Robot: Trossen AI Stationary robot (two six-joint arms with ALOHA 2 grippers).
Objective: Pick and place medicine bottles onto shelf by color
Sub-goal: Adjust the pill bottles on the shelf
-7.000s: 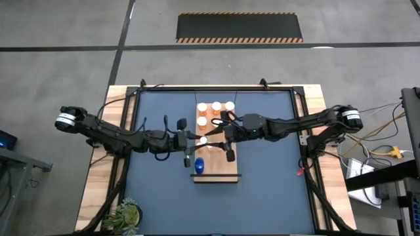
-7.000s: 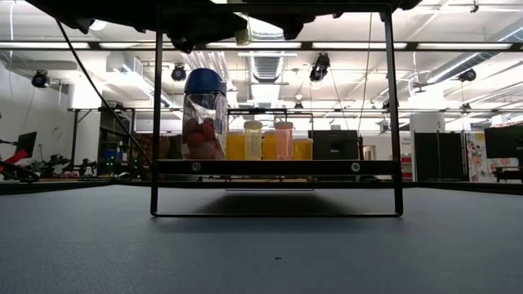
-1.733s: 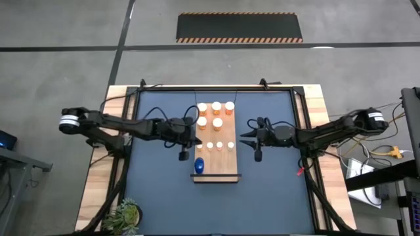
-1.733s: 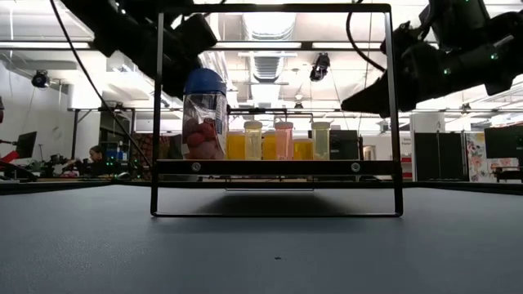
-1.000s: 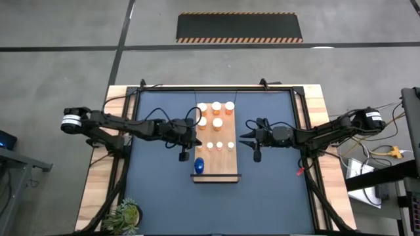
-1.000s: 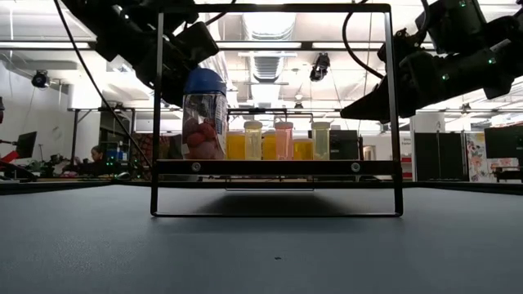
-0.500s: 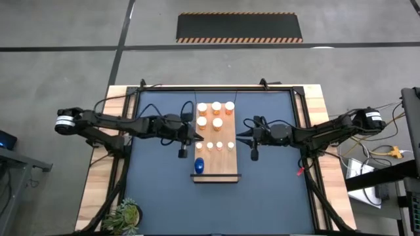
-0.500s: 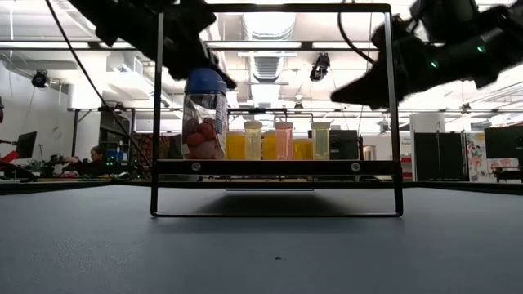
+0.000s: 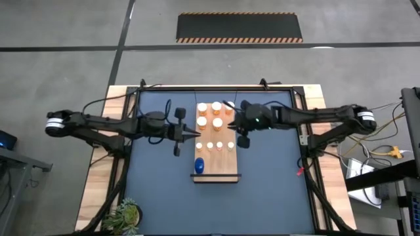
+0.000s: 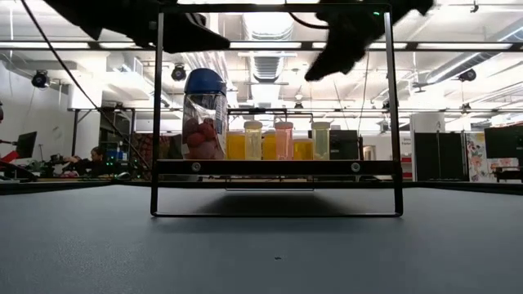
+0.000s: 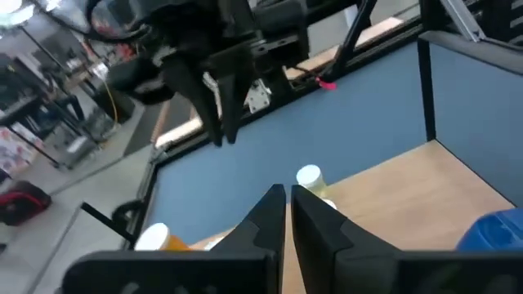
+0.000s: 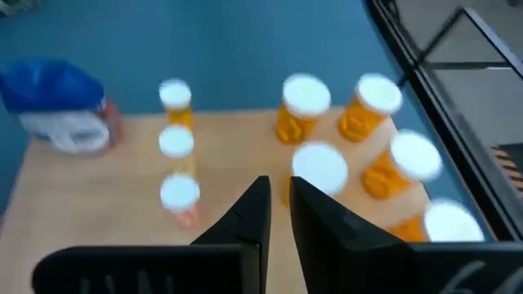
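Shelf [image 9: 216,167] at table centre, long axis near to far, raised on a black frame [image 10: 393,114] as seen in the low view. Five large orange bottles [image 9: 216,107] clustered at the far end; three small white-capped bottles [image 9: 220,145] in a row across the middle; blue bottle [image 9: 199,165] alone toward the near left corner. All on the board, none held.

Left gripper [image 9: 195,136] just off the shelf's left edge, level with the gap between the large cluster and the small row, fingers pressed together, empty. Right gripper [image 9: 232,126] over the shelf's right side between the large cluster and the small row, fingers [image 12: 255,204] nearly together with a narrow slot between them, pinching nothing. Frame uprights and top bar stand around the board on all sides; both arms reach in above them.

Plant [image 9: 125,214] at the near left table corner. Red object [image 9: 299,172] on the right border; striped floor mat [image 9: 239,27] beyond the table.

Low view alone shows the bottles' height, the blue one tallest with reddish contents, and a person [image 10: 96,155] seated far left. High view alone shows the spacing. Right wrist view blurred.
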